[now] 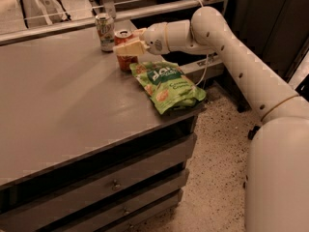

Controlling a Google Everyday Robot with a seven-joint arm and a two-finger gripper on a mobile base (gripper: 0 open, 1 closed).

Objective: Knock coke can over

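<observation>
The red coke can [126, 58] stands upright near the back right of the grey table [63, 105], its silver top showing. My gripper [128, 47] reaches in from the right on the white arm and lies across the can's upper front, touching or almost touching it. The pale fingers [126, 48] cover the can's upper part. A pale green-and-white soda can [105, 31] stands upright just behind and to the left of the coke can.
A green chip bag [167, 84] lies flat at the table's right edge, just in front of the coke can. A metal rail [72, 22] runs along the table's back. Drawers [111, 182] sit under the table. Speckled floor [217, 178] lies to the right.
</observation>
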